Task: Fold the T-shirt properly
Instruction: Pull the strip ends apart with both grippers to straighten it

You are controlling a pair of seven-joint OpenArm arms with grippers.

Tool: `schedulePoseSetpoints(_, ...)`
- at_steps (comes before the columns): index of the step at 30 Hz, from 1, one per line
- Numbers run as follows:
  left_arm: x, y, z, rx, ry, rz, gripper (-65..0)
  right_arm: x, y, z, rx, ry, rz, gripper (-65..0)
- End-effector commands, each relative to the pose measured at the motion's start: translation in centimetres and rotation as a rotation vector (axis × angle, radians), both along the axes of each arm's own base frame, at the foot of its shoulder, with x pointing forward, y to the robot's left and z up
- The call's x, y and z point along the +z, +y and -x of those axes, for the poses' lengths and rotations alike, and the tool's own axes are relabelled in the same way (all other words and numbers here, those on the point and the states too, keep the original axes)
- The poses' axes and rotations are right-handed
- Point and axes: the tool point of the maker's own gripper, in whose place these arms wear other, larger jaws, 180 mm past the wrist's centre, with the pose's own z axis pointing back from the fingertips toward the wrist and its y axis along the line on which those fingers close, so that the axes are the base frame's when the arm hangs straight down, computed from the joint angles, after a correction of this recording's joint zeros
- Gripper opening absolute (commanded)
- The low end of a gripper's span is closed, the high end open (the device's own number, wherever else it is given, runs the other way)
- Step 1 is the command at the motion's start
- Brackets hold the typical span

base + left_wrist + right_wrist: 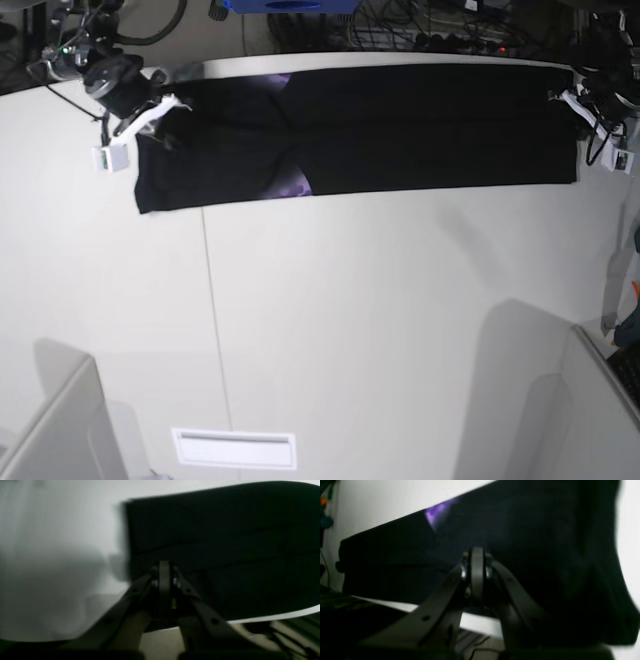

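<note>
From the left wrist view, I see the left gripper [164,571] with its jaws drawn together to a narrow tip, right at the near edge of the T-shirt [225,555]; the cloth spreads away ahead and to the right as a flat dark slab with a square corner up left, though blur keeps me from saying whether a fold of cloth is pinched between the jaws. From the right wrist view, the right gripper [476,565] looks the same, jaws pressed together against black cloth, and the T-shirt [520,542] fills most of the frame with a sliver of purple print [437,512] showing at a fold up left; again I cannot tell if fabric is actually caught. From the base view, the T-shirt [400,125] lies as a long narrow band across the far side of the white surface [350,320], its long axis running side to side, with purple print [293,186] peeking out near the left third. The right gripper [150,112] sits at the band's left end and the left gripper [575,100] at its right end, so each arm is nearest its own end. I judge the next fold must bring one end over toward the other along that long axis.
</note>
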Motion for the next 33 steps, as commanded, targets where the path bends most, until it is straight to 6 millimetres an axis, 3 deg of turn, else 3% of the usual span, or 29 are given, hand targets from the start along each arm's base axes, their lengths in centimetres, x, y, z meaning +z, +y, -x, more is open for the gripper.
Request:
schedulePoseSetpoints(1, -0.1, 0.7, 0.3, -0.002, 0.017, -0.034, -65.0, 0.2, -0.2, -0.4, -0.009, -0.016, -0.005, -65.0)
schedulePoseSetpoints(3, -1.8, 0.5, 1.3, 0.007, 0.074, -0.044, -65.0, -1.1, -0.6, -0.6, -0.023, 0.017, 0.007, -65.0)
schedulePoseSetpoints(8, -4.8, 0.7, 1.6, 0.028, 0.162, -0.076, -65.0, -4.9, -1.9, -0.8, -0.046, 0.108, 0.06, -65.0)
schedulePoseSetpoints(11, -6.2, 0.1, 0.4, 0.003, 0.191, -0.077, -65.0, -6.5, -3.0, -1.8, -0.07, 0.13, 0.094, -65.0)
schedulePoseSetpoints(16, -5.4, 0.2, -3.7, -0.005, 0.128, -0.099, -65.0, -7.2, -4.6, -4.0, -0.181, 0.112, 0.094, -65.0)
schedulePoseSetpoints(20, -3.8, 0.2, -6.6, -0.003, 0.061, -0.106, -65.0, -6.5, -5.0, -5.5, -0.22, 0.086, 0.09, -65.0)
schedulePoseSetpoints(24, -2.0, 0.9, -7.2, 0.014, 0.06, -0.132, -65.0, -3.8, -4.2, -6.8, -0.196, 0.002, 0.095, -65.0)
schedulePoseSetpoints(27, 1.2, 3.4, -6.8, 0.088, -0.025, -0.186, -65.0, -1.2, -2.4, -6.8, -0.159, -0.083, 0.083, -65.0)
schedulePoseSetpoints(29, 3.0, 4.0, -6.9, 0.092, -0.092, -0.185, -65.0, 0.9, -1.3, -6.8, -0.115, -0.152, 0.087, -65.0)
schedulePoseSetpoints(33, 4.1, 4.6, -5.4, 0.083, -0.173, -0.108, -65.0, 2.6, -0.1, -6.2, -0.086, -0.201, 0.086, -65.0)
